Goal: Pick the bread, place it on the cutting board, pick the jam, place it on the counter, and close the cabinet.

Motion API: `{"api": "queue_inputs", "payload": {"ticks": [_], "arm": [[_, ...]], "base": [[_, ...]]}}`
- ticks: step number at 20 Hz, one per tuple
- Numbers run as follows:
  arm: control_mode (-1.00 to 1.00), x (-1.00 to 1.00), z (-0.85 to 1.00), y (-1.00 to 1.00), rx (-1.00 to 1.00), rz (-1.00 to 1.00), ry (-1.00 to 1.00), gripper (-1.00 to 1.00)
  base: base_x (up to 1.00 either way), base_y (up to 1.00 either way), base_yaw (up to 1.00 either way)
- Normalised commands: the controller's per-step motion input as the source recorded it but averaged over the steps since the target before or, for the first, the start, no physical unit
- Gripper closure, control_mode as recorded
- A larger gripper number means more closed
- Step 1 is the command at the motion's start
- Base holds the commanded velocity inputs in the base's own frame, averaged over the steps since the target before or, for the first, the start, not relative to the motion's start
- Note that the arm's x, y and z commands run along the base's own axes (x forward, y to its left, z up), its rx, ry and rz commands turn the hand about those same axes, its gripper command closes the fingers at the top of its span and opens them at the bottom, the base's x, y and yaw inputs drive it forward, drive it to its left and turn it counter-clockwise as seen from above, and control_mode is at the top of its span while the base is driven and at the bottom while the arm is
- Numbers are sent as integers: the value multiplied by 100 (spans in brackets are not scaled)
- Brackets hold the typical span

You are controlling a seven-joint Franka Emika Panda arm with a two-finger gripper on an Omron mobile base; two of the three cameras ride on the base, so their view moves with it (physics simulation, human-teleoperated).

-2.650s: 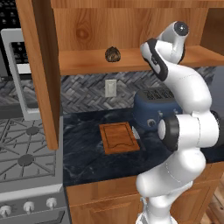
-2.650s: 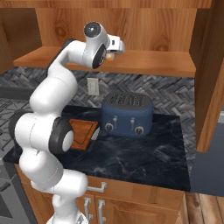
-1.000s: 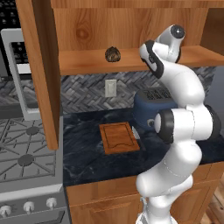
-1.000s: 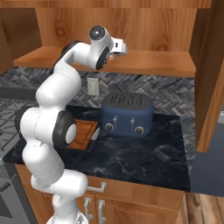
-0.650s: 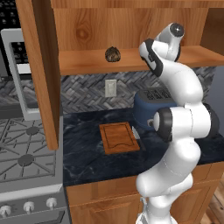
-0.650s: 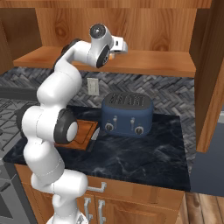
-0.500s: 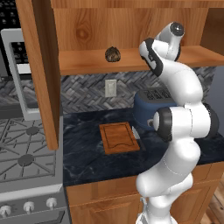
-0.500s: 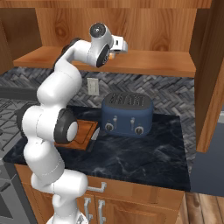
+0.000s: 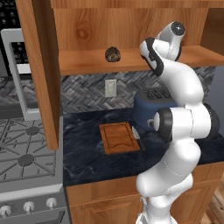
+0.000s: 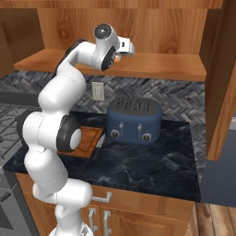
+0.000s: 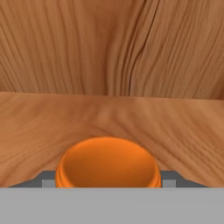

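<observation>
So far nothing is finished: the bread sits on the cabinet shelf, the cutting board is bare, and the gripper straddles the jam, grip uncertain, doors open.

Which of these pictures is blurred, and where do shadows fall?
Hand view: the jam sits so near the lens that its edges look soft. Left base view: sharp, with a soft shadow on the counter beside the cutting board. Right base view: sharp, evenly lit.
</observation>
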Motion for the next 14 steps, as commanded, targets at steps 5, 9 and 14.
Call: {"api": "queue_inputs", "payload": {"ticks": [5,9,14], "arm": [[-100,-34,0,-10,0,0,-1,100],[-100,-50,-6,-21,1,0,-1,100],[-100,-52,-12,-19,1,0,-1,100]], "base": [[0,0,0],[0,0,0],[0,0,0]]}}
